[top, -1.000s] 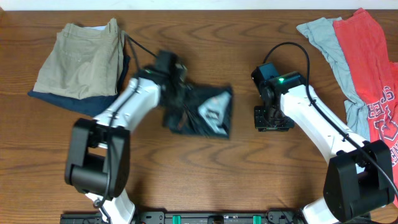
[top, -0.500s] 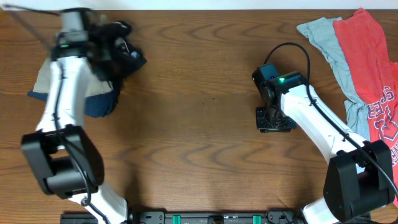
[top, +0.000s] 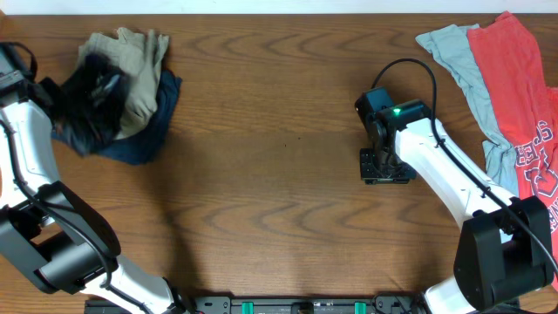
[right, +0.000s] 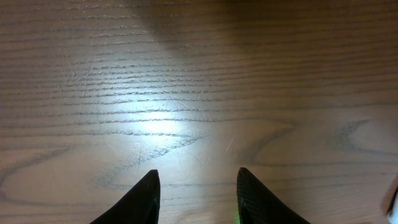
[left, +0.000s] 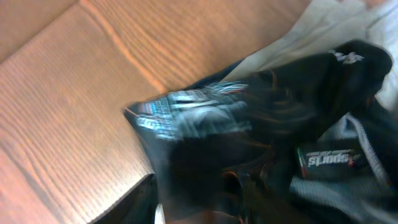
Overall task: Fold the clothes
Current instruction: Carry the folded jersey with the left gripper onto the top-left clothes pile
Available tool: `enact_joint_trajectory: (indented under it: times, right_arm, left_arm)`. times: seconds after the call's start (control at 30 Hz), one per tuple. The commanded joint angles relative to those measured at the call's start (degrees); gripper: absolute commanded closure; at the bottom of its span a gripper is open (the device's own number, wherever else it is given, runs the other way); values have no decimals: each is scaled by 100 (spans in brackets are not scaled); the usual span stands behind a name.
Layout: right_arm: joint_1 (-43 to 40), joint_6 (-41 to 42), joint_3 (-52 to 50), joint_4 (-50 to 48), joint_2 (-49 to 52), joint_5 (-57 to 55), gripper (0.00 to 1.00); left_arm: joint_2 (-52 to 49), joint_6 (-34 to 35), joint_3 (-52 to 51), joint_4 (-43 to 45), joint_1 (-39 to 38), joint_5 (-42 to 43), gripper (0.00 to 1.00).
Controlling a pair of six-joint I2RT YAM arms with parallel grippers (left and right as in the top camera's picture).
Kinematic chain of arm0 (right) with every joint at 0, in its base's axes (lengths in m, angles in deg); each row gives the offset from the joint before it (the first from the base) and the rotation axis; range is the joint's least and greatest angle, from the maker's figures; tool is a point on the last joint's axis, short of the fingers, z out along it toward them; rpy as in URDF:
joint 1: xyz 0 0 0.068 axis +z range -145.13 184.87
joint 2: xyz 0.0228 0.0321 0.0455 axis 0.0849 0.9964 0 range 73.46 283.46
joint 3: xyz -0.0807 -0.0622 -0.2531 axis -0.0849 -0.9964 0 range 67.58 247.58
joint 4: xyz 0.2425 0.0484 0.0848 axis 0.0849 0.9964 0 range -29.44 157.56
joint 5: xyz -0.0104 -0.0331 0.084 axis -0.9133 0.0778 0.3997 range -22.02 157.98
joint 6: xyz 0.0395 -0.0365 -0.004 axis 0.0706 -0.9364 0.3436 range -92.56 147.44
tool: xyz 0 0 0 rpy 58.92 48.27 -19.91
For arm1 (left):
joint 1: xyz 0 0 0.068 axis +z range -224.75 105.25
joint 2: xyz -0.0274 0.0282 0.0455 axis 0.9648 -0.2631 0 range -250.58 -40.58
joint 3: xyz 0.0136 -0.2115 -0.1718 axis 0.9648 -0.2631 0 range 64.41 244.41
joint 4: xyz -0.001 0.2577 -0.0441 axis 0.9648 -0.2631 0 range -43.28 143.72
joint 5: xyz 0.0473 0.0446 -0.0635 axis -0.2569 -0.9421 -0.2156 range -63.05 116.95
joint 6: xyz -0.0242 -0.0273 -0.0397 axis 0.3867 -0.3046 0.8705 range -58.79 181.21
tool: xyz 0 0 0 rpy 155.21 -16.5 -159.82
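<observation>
The black cycling jersey is bunched and blurred at the far left, over the pile of folded clothes. In the left wrist view the jersey fills the lower right, with white logos and orange lines showing. My left gripper is above the cloth, its fingertips apart, and it has let go of the jersey. My right gripper hangs open and empty over bare wood right of centre; in the right wrist view its two dark fingertips stand well apart.
Khaki trousers lie on a navy garment at the back left, under the jersey. A grey shirt and a red printed shirt lie at the back right. A black cable loops by the right arm.
My left arm has swung the black jersey from the table's middle to the far left, onto the khaki and navy pile. The right arm has not moved.
</observation>
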Motion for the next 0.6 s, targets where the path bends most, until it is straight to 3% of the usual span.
enact_joint_trajectory:
  times: [0.0,0.1,0.17,0.43,0.57]
  right_arm:
    - [-63,-81,79,-2,-79,-98,61]
    - [-63,-79,79,-7,-76,-98,61]
    - [-63,-96,79,-9,-79,-98,61]
    - [-63,-96,79,-63,-76,-98,59]
    - [-63,-94,79,-105,-76,-98,58]
  left_arm:
    - [-35,81,-4,-133,13,216,41]
    - [-35,81,-4,-170,7,225,26]
    - [-35,57,-4,-205,2,354,22]
    - [-17,11,-4,-356,-46,1513,22]
    - [-20,11,-4,-566,-227,1670,21]
